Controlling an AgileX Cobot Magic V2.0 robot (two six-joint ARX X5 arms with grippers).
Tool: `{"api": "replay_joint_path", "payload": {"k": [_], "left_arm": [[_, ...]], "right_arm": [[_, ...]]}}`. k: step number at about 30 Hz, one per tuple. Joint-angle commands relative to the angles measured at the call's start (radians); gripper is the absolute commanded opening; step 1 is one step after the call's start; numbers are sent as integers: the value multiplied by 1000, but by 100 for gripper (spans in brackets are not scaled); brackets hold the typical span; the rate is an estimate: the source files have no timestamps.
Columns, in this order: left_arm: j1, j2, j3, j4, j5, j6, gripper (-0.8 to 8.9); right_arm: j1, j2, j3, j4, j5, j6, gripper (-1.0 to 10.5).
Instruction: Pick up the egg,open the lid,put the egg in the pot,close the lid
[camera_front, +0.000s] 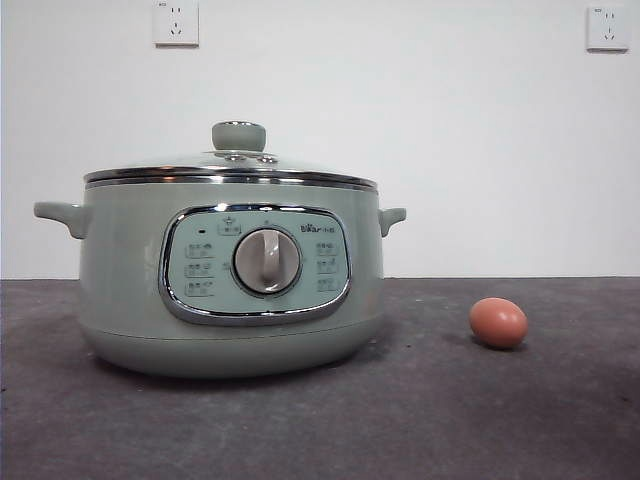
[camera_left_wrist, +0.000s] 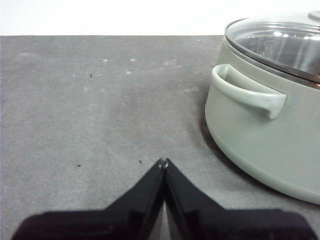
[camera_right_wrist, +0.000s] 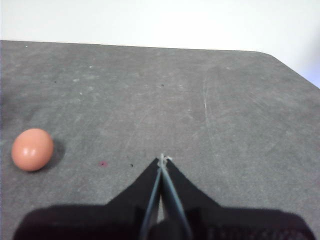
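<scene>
The pale sage-green pot (camera_front: 130, 290) stands on the grey table at the left of the front view. The glass lid (camera_front: 230, 170) with its green knob (camera_front: 238, 135) sits shut on it. The reddish-brown egg (camera_front: 498, 322) lies on the table to the right of the pot. My left gripper (camera_left_wrist: 163, 162) is shut and empty over bare table beside the pot's side handle (camera_left_wrist: 250, 92); the lid (camera_left_wrist: 280, 42) shows there too. My right gripper (camera_right_wrist: 162, 160) is shut and empty, with the egg (camera_right_wrist: 32, 149) a short way off to one side. Neither gripper shows in the front view.
A white wall with two power sockets (camera_front: 176, 22) stands behind the table. The table's rounded far corner (camera_right_wrist: 280, 57) shows in the right wrist view. Grey table surface (camera_front: 450, 420) stretches in front of the pot and egg.
</scene>
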Motion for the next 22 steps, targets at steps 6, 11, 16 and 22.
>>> {"api": "replay_joint_path", "payload": {"k": [6,11,16,22], "left_arm": [[3,0,-8,7,0,-60,-4],[3,0,11,7,8,-145,-6],[3,2,69,4,57,-178,-6],[3,50,202,-43,93,-212,-6]], "right_arm": [[-1,-3,-8,9,-2,160,2],[-1,-3,2,71,-70,209,-9],[-1,2,73,73,-103,277,-9],[-1,62,225,24,-125,301,-11]]}}
